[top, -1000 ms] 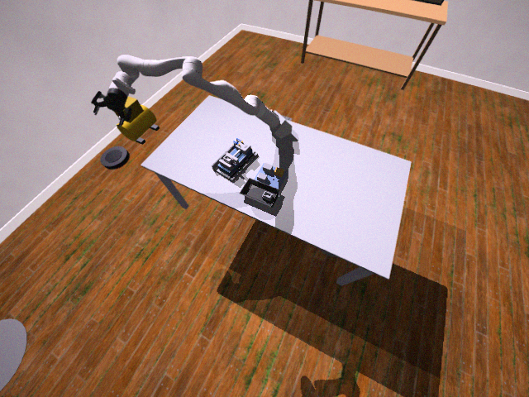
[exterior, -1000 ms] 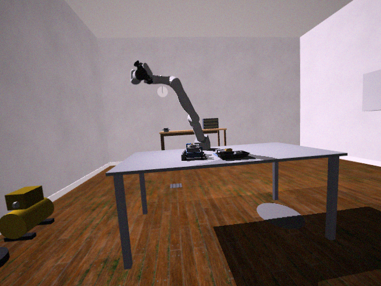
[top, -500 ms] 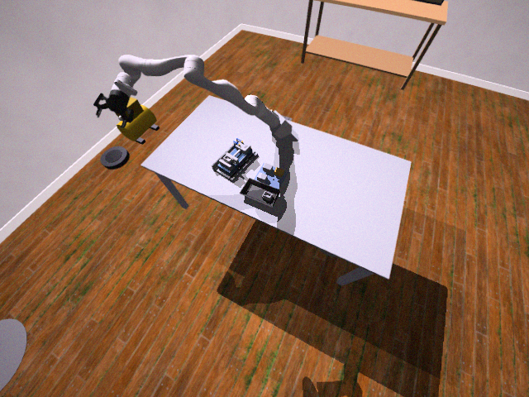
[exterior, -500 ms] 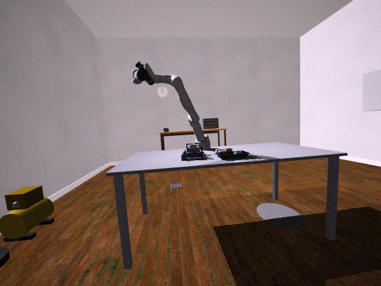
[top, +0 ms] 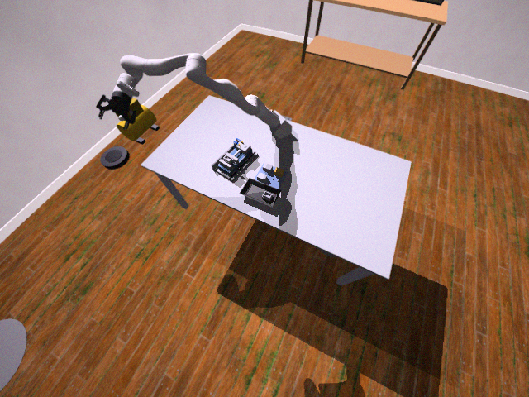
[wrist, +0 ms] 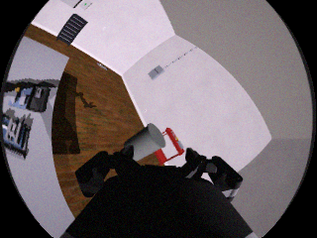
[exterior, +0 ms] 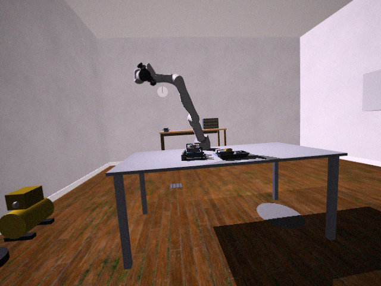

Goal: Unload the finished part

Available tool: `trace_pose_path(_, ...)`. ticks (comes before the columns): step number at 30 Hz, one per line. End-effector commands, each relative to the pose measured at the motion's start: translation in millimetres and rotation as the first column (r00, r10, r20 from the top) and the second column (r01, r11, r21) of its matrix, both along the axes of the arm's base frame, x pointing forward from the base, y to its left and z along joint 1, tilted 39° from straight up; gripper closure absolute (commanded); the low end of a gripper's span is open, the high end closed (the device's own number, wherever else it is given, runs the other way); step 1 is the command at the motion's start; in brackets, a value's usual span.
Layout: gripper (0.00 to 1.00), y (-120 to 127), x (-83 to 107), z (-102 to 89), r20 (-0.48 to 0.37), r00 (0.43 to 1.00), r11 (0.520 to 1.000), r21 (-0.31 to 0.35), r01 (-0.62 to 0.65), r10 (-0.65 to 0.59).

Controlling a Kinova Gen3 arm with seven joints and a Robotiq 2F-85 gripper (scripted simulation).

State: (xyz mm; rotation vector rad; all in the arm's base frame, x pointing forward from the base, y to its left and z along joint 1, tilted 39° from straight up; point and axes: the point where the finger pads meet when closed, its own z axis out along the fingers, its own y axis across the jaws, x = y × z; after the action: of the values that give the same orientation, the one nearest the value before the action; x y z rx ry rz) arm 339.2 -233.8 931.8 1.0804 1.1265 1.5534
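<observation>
The vise (top: 237, 156) stands near the middle of the grey table, with a pale block clamped in it; the pocket is too small to make out. The vise also shows in the exterior view (exterior: 193, 152) and at the left edge of the wrist view (wrist: 16, 122). The black outfeed tray (top: 261, 194) lies beside it toward the table's front edge, with one light part (top: 268, 197) in it. My gripper (top: 102, 107) (exterior: 141, 68) is open and empty. It is high in the air, far off the table's left end, pointing away from the vise.
A blue pad with small blocks (top: 268, 172) lies behind the tray, by the arm's base. A yellow tank-like machine (top: 137, 121) and a dark disc (top: 114, 157) are on the floor below the gripper. A wooden shelf table (top: 375, 38) stands by the far wall.
</observation>
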Motion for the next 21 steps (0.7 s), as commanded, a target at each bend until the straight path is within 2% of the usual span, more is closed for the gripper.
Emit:
trace_pose_path(1, 0.00, 3, -0.8, 1.6, 0.002, 1.000, 1.000, -0.004, -0.001, 0.001)
trace_pose_path(2, 0.00, 7, 3.8, -6.2, -0.016, 1.000, 1.000, 0.005, 0.015, -0.015)
trace_pose_path(10, 0.00, 7, 3.8, -6.2, -0.016, 1.000, 1.000, 0.005, 0.015, -0.015)
trace_pose_path(11, 0.00, 10, 8.6, -15.0, -0.037, 0.999, 0.999, 0.013, 0.031, -0.030)
trace_pose_path(19, 0.00, 10, 8.6, -15.0, -0.037, 0.999, 0.999, 0.013, 0.031, -0.030)
trace_pose_path(20, 0.00, 14, 13.7, -24.8, -0.058, 0.997, 0.999, 0.021, 0.047, -0.046)
trace_pose_path(21, 0.00, 14, 13.7, -24.8, -0.058, 0.997, 0.999, 0.021, 0.047, -0.046)
